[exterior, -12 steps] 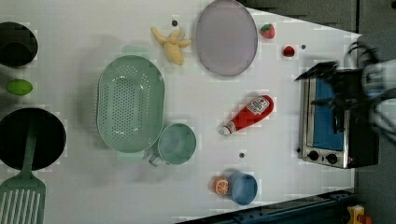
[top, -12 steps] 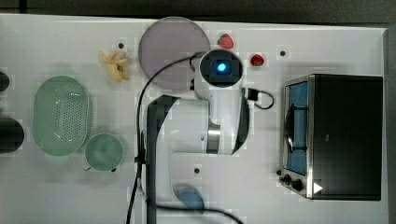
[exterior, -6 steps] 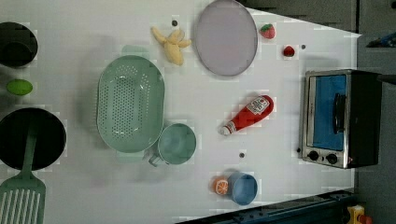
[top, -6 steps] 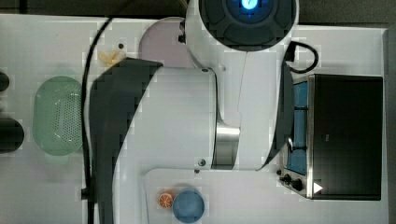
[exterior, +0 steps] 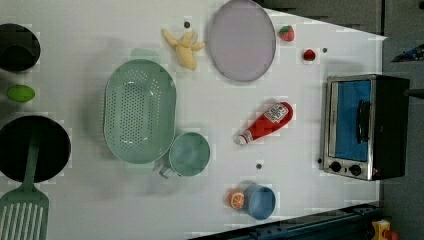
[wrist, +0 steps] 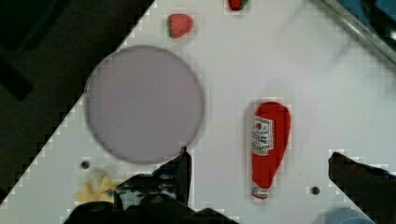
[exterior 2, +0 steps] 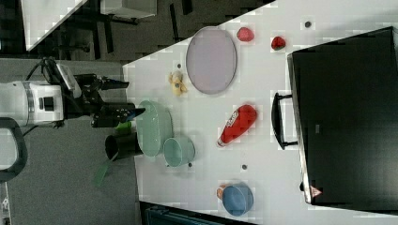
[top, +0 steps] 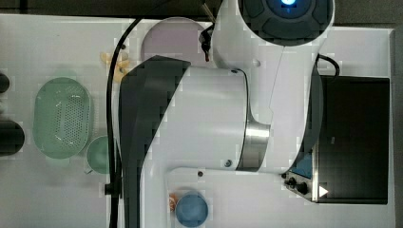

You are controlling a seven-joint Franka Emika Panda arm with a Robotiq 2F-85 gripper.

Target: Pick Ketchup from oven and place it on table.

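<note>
Presently we record one slim red plastic ketchup bottle (exterior: 265, 123) with a white cap and a red-and-white label, lying on its side on the large white rectangular table (exterior: 300, 170), out in the open between the lilac oval plate (exterior: 242, 40) and the small blue cup (exterior: 260, 202), well apart from the boxy black toaster oven (exterior: 364, 127). In the left view its cap points toward the pale green mug (exterior: 189, 154) and its base toward the oven. We note the oven at the left view's right, silver-framed, its blue-tinted glass door shut, dark handle across the glass and two knobs below. We list the robot's black gripper (exterior 2: 122, 98) raised high off the table in the right view, at the end of the white arm (top: 223, 109), its two fingers (exterior 2: 117, 84) spread apart and grasping nothing; in the wrist view the bottle (wrist: 268, 144) lies between the dark fingertips, far beneath them. Further items: a pale green perforated oval colander (exterior: 140, 111) touching the mug, a peeled yellow banana (exterior: 184, 46) just beside the plate, two small red strawberries (exterior: 286, 33) near the table's far edge, an orange slice (exterior: 236, 200) touching the blue cup, a green lime (exterior: 21, 93), a black pan (exterior: 30, 148) and a green slotted spatula (exterior: 23, 215).
</note>
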